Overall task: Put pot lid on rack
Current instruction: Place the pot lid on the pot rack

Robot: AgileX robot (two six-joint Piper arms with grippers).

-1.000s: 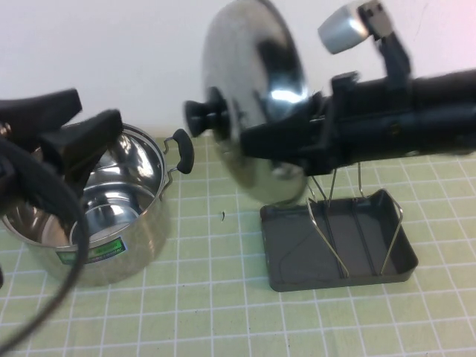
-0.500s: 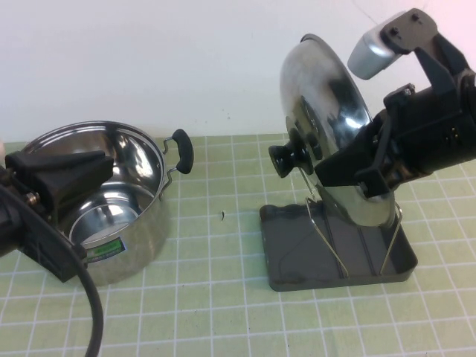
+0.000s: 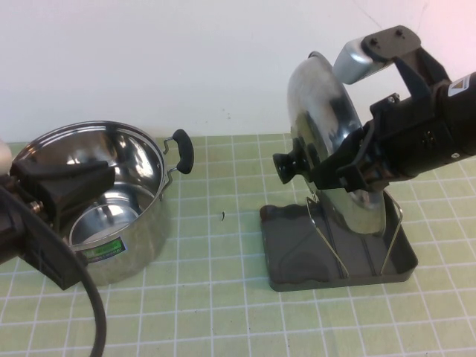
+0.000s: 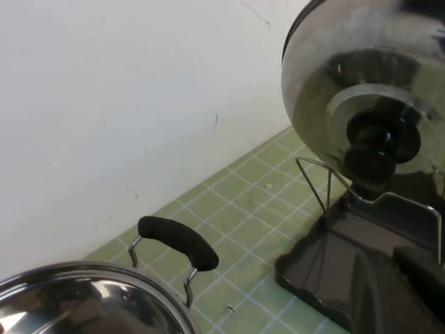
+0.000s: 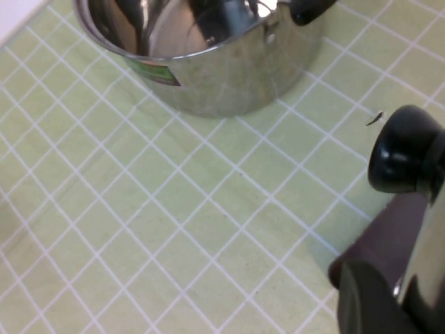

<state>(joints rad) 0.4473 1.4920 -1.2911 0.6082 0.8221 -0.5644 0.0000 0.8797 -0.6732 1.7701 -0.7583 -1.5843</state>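
The right end effector (image 3: 349,175) pinched the rim of the lid (image 3: 321,126), which stood on edge with its black knob (image 3: 288,165) pointing toward the pot. Half a second earlier the lid had hung slightly higher and farther back; a full second earlier it had been well off to the pot's side of the rack, tilted in mid-air. It had since come down, so that its lower edge hung near the tops of the wire loops of the rack (image 3: 338,245), directly below the grasp. Whether the rim already bore on the wires could not be told, since the end effector and arm covered that spot. In the left wrist view the lid (image 4: 368,90) rose upright just behind the nearest loop (image 4: 316,184).

Judged from this, the placing was nearly done: what remained was to settle the lid against the wires and let go, with the risk that a domed, shiny lid might roll or tip out if freed before it was seated.

Farther out, well apart from the rack, the pot (image 3: 97,201) stood uncovered on the table (image 3: 223,297). The left end effector (image 3: 63,182) hovered over the pot's near side, holding nothing; it was closed.
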